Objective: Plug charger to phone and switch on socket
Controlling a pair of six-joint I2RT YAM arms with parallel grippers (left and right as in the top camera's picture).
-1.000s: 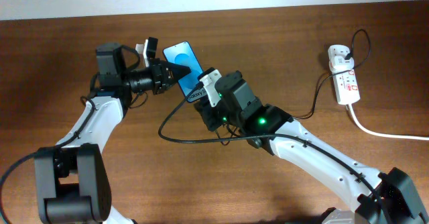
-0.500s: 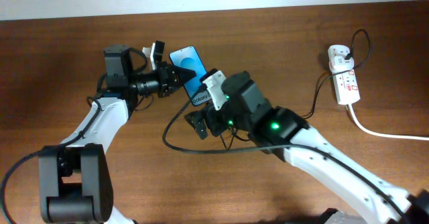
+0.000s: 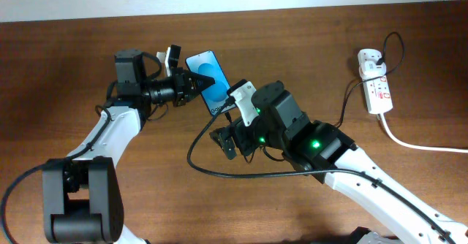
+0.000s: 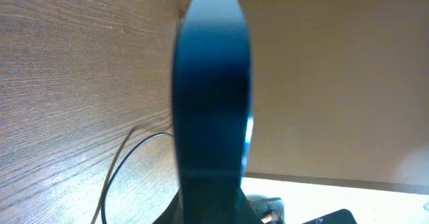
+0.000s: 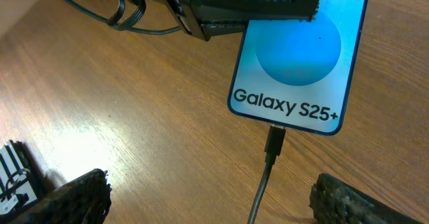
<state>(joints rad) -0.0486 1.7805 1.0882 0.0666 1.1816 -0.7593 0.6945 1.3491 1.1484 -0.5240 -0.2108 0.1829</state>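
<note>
Presently the left arm (image 3: 110, 131) stretches from the near-left edge toward the far middle of the table (image 3: 58, 61), its wrist turned level so that the left gripper (image 3: 193, 83) points to the robot's right. Its fingers are closed on the upper end of the phone (image 5: 295, 56), which is held in the air screen up with one black finger across the top of the screen. The right arm (image 3: 351, 171) comes in from the near-right corner and bends over the phone's lower end. The right gripper (image 5: 218, 200) hangs above the wood with its jaws spread wide and nothing between them. The charger (image 3: 219, 172) loops under that arm, and its connector tip (image 5: 275, 140) sits in the port on the phone's bottom edge. Its white plug adapter (image 3: 369, 60) stands in the socket (image 3: 376, 94), well apart at the far right, with a thick white cord (image 3: 417, 143) trailing off. The switch is too small to read.
</note>
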